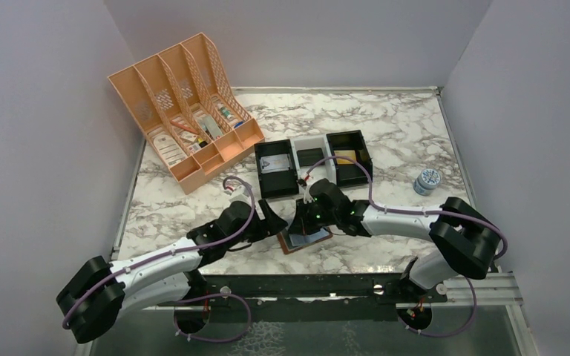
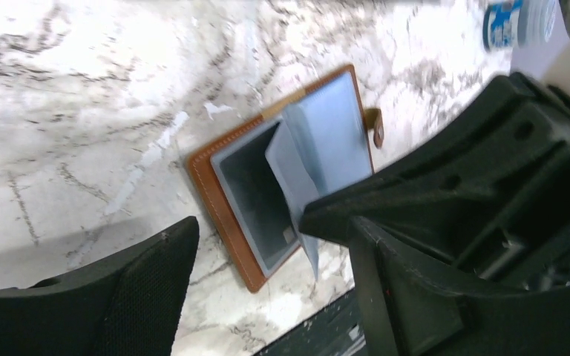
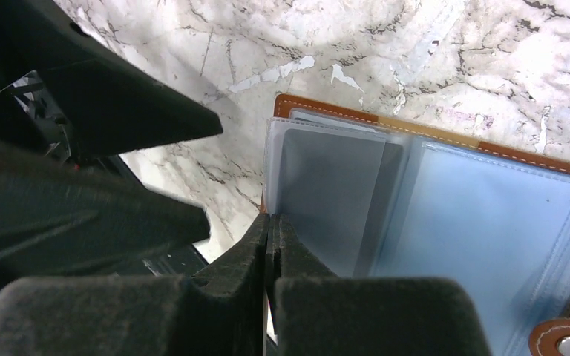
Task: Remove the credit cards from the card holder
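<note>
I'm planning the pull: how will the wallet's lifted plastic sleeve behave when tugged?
Likely floppy: the sleeve curves as it stands up from the card holder. It is glossy, so probably slippery. The thin card holder may lift or slide with it.

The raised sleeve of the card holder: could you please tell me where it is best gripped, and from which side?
I'd pinch its free long edge, opposite the spine, coming from the side away from the snap tab. The raised sleeve stands up off the card holder, which lies spread flat, so only that thin edge is clear. The right gripper is shut there.
</note>
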You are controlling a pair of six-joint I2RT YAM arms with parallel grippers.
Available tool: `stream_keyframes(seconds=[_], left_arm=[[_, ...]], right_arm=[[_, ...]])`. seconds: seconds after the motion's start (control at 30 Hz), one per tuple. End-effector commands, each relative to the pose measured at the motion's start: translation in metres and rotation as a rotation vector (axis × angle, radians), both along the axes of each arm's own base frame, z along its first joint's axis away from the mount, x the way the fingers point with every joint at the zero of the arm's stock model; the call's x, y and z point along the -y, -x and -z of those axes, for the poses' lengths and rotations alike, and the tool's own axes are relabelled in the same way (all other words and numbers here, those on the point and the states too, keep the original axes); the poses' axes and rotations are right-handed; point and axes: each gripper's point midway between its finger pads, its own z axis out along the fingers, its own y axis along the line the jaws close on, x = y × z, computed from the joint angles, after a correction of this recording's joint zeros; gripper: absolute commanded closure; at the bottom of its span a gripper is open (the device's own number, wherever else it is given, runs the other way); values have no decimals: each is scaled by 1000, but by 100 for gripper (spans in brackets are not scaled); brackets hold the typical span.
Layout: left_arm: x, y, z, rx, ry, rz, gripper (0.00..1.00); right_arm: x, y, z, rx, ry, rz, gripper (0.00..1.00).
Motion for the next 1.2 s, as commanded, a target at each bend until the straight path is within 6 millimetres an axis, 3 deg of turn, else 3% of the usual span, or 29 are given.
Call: stream_keyframes(seconds=[0.0,0.4,0.6,0.9,1.17], left_arm=[[0,-23,-13,9,146,-198,27],[23,-24,1,-74,133,-150,41],[27,-29,4,-93,154,-181,52],[41,-23,8,-133,157,-115,57],[47,-26,15,-134,136,-100,81]], right_arm=[[-2,0,-11,17,-55,3,99],[-4,1,-13,29,-72,-9,99],[-5,2,-15,35,-83,-21,99],[-6,3,-16,36,-93,-28,99],[-4,5,-21,48,-102,-43,96]])
